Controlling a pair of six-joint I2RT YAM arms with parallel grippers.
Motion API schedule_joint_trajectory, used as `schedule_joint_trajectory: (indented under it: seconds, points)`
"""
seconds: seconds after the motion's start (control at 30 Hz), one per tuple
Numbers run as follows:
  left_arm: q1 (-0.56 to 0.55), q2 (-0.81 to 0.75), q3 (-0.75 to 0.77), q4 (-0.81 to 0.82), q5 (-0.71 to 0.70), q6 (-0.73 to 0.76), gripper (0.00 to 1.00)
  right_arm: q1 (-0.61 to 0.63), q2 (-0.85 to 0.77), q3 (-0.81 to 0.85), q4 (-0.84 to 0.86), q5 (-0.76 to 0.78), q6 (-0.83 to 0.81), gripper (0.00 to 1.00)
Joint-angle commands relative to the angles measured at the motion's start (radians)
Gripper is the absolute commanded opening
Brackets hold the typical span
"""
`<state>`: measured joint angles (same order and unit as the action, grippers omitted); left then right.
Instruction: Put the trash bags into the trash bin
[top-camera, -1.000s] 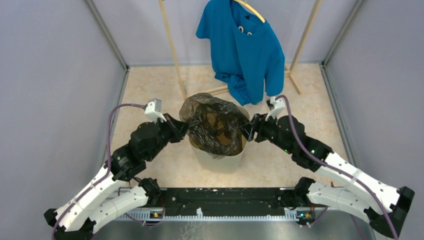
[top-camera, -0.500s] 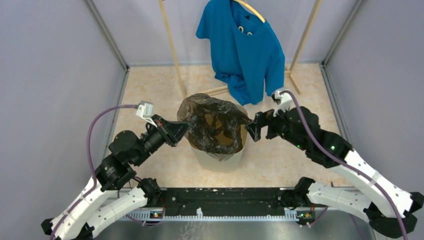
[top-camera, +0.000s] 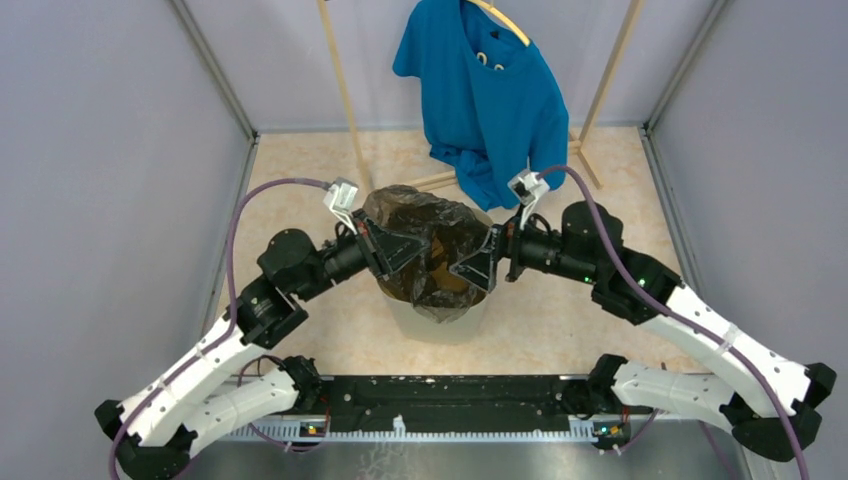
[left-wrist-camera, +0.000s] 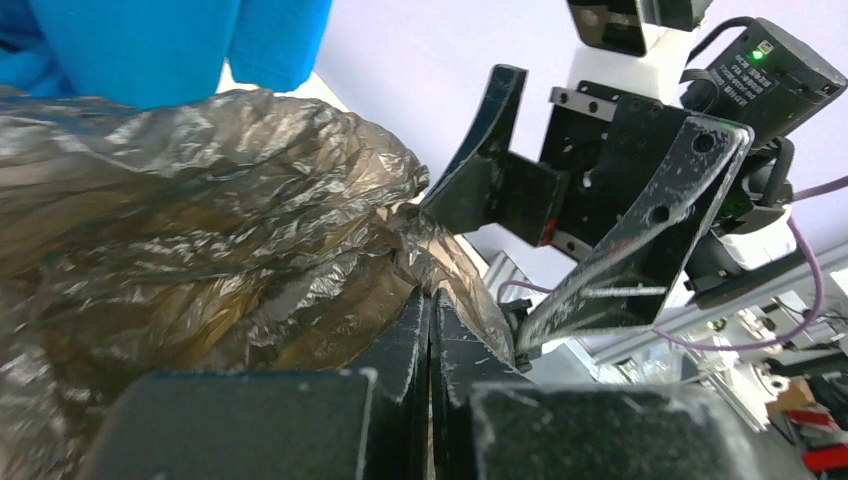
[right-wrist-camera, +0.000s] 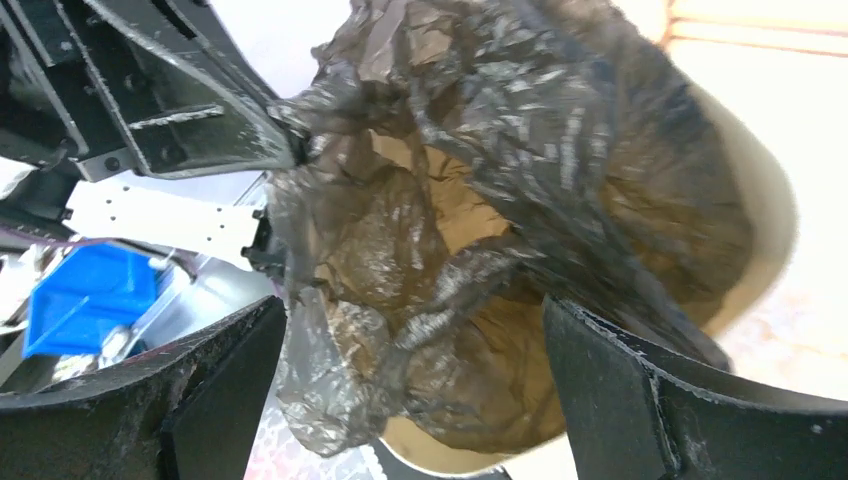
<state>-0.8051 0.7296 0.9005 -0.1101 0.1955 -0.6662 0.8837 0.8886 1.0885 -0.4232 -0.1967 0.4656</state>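
Note:
The trash bag (top-camera: 425, 215), crinkly dark grey-brown film, lies bunched over and inside the mouth of the cream trash bin (top-camera: 440, 322). My left gripper (top-camera: 405, 250) is over the bin's left side, shut on an edge of the bag (left-wrist-camera: 200, 200) pinched at its tips (left-wrist-camera: 430, 295). My right gripper (top-camera: 472, 268) is over the bin's right side, open wide and empty. In the right wrist view the bag (right-wrist-camera: 520, 130) hangs between and beyond its fingers (right-wrist-camera: 415, 310), and the bin's rim (right-wrist-camera: 765, 220) shows on the right. The two grippers face each other closely.
A blue T-shirt (top-camera: 485, 100) hangs on a wooden rack (top-camera: 345, 100) just behind the bin. Grey walls close in on the left, right and back. A blue box (right-wrist-camera: 85, 300) sits beyond the table's near edge.
Both grippers have moved inward over the bin toward each other. The left one has carried its bag edge to the right, and the bag has bunched up narrower.

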Motion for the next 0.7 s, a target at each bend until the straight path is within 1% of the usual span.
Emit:
schedule_joint_trajectory:
  seconds: [0.0,0.13,0.3,0.37,0.43,0.47,0.5,0.53,0.57,0.6,0.67]
  points:
    - [0.0,0.051,0.029,0.16,0.083,-0.062,0.0,0.059,0.046,-0.003,0.134,-0.032,0.032,0.99]
    - [-0.001,0.112,0.057,0.166,0.094,-0.065,0.0,0.143,0.08,-0.015,0.169,0.114,0.014,0.99]
    - [-0.002,0.159,0.071,0.194,0.126,-0.067,0.0,0.212,0.133,-0.026,0.191,0.365,0.027,0.99]
    - [-0.003,0.165,0.076,0.189,0.131,-0.062,0.0,0.219,0.136,-0.042,0.223,0.409,0.027,0.96]
    - [-0.002,0.161,0.077,0.183,0.134,-0.053,0.0,0.219,0.126,-0.074,0.274,0.425,0.023,0.89]
    - [-0.003,0.157,0.077,0.18,0.139,-0.043,0.04,0.22,0.116,-0.094,0.309,0.423,0.023,0.82]
    - [-0.003,0.151,0.078,0.174,0.143,-0.034,0.11,0.22,0.104,-0.116,0.341,0.418,0.022,0.66]
    - [-0.004,0.146,0.081,0.16,0.145,-0.021,0.22,0.219,0.09,-0.138,0.372,0.417,0.024,0.49]
    - [-0.003,0.14,0.09,0.137,0.147,0.004,0.35,0.218,0.075,-0.156,0.397,0.415,0.027,0.34]
    - [-0.004,0.134,0.107,0.099,0.148,0.037,0.46,0.218,0.062,-0.172,0.413,0.413,0.026,0.22]
    - [-0.002,0.117,0.162,-0.033,0.111,0.112,0.69,0.218,0.037,-0.181,0.41,0.412,0.016,0.0]
